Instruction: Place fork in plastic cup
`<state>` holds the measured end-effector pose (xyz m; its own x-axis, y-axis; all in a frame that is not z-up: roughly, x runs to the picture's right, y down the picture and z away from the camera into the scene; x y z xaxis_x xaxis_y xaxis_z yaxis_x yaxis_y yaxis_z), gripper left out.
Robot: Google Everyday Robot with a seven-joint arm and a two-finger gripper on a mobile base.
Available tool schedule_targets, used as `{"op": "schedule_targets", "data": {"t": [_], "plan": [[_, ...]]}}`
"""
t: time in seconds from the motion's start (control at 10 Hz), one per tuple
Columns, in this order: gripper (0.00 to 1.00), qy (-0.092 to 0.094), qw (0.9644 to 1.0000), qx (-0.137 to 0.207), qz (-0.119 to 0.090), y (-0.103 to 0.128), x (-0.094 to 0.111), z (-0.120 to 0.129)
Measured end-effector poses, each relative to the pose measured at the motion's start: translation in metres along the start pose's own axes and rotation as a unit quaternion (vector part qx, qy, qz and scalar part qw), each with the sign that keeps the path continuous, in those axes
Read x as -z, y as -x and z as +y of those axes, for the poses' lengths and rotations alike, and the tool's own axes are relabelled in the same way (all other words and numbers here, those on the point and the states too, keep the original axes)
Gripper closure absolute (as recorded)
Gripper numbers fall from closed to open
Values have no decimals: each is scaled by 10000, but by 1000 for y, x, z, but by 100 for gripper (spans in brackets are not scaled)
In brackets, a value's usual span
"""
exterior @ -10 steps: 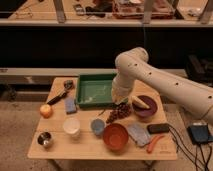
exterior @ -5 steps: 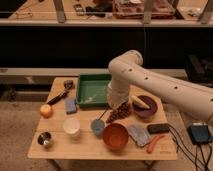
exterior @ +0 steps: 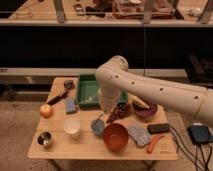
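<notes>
one end effector above blue cup | fork in grip | red bowl adjacent

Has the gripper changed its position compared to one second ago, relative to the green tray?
Yes. The gripper has moved left and toward the table's front, away from the green tray, and is now over the blue cup.

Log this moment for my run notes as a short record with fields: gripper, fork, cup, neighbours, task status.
gripper: gripper well above the table's middle, over the blue cup
fork: held in the gripper
cup: blue cup stands left of the red bowl
neighbours: white cup, metal cup, green tray, apple
task status: fork held at the blue cup
</notes>
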<state>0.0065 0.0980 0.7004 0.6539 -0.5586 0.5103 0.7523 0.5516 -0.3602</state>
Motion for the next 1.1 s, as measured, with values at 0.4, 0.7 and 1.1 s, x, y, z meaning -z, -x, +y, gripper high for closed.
{"op": "schedule_targets", "data": {"t": [0.4,0.7,1.1], "plan": [[88,163,9998,18,-108,9,-18,2],[88,249,9992,-4,-300,14,-30,6],[88,369,9985,14,-404,18,-37,5]]}}
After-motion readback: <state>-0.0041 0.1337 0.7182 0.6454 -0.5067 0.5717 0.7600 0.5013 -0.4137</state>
